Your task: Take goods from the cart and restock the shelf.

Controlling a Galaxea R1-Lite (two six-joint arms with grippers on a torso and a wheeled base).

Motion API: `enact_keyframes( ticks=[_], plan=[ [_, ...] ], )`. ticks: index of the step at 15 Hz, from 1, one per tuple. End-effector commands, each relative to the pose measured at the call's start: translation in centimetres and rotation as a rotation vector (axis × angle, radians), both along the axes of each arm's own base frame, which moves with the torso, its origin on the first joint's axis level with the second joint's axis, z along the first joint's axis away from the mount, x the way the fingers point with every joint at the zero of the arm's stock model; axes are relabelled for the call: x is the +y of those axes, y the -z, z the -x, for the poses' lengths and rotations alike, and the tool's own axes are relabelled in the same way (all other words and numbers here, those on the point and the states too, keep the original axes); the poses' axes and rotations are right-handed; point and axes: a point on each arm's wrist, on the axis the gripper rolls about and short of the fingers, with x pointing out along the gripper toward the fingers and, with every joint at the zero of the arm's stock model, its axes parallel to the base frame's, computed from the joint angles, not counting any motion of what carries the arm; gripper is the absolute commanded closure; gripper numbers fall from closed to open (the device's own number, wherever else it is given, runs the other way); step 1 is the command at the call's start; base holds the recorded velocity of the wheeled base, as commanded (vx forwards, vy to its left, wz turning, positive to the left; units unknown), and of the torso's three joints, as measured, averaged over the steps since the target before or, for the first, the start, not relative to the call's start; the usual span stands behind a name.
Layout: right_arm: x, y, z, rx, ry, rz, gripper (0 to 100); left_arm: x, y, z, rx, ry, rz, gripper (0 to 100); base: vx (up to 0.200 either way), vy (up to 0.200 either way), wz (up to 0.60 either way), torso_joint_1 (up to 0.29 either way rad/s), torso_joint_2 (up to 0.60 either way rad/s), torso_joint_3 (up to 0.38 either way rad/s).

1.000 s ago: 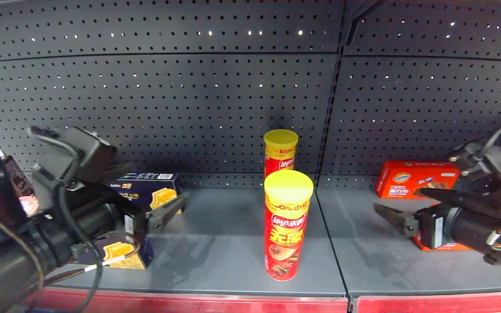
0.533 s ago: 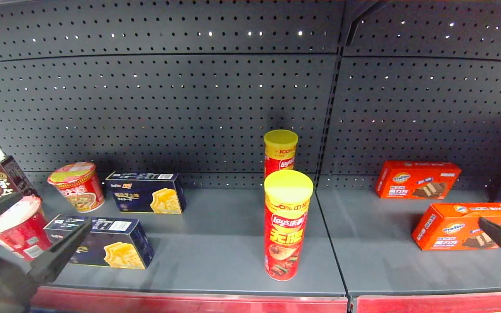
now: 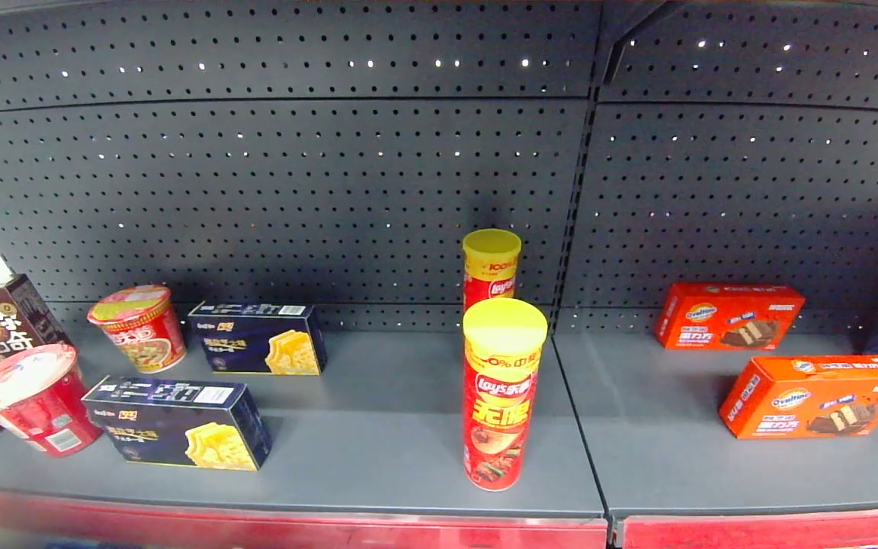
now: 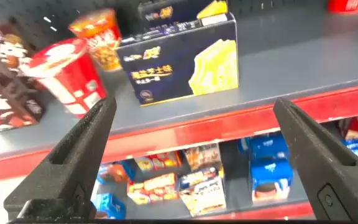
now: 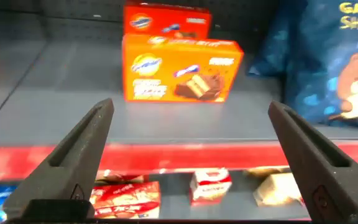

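Note:
The grey shelf (image 3: 408, 427) holds two red chip cans with yellow lids, one in front (image 3: 504, 393) and one behind (image 3: 491, 267). Left of them lie two navy boxes (image 3: 176, 423) and two cup noodles (image 3: 35, 400). Two orange boxes (image 3: 816, 396) lie at the right. My left gripper (image 4: 194, 106) is open and empty, out in front of the shelf's red edge (image 4: 229, 121), facing the front navy box (image 4: 185, 59) and a red cup (image 4: 70, 74). My right gripper (image 5: 191, 106) is open and empty, off the shelf front, facing the front orange box (image 5: 179, 68).
A brown box (image 3: 1, 324) stands at the far left and a blue bag (image 5: 328, 62) at the far right. A pegboard wall (image 3: 332, 191) backs the shelf. Bare shelf lies on both sides of the cans. A lower shelf with packaged goods (image 4: 197, 186) sits below the red edge.
Both arms have drawn back and down out of the head view, uncovering the goods at the left and the front orange box. The goods have not moved.

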Motion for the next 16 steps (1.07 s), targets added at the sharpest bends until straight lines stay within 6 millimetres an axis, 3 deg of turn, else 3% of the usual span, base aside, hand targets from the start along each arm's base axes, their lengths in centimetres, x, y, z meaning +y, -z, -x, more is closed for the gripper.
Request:
enact_keyframes(
  ticks=[1,2,5,12,16],
  plan=[
    [-0.2,3.4,2.1,-0.106,-0.110,0.009,0,0.0,1.2,1.2,-0.060,0.017,0.003,0,0.000,0.000,0.00,0.000,0.00,0.000],
    [-0.2,3.5,2.0,-0.090,-0.128,0.006,0,0.0,2.1,1.1,-0.028,0.012,0.001,0,0.000,0.000,0.00,0.000,0.00,0.000],
    [-0.1,4.7,2.0,0.019,-0.149,-0.018,0,0.0,2.1,1.1,-0.019,0.019,0.061,0,0.000,0.000,0.00,0.000,0.00,0.000],
    [0.0,4.7,2.0,0.024,-0.180,-0.010,0,0.0,2.1,1.1,-0.007,0.026,0.214,0,0.000,0.000,0.00,0.000,0.00,0.000],
    [0.2,4.7,2.0,0.026,-0.270,-0.011,0,-0.2,2.1,1.1,0.002,0.115,0.216,0,0.000,0.000,0.00,0.000,0.00,0.000]
  ],
)
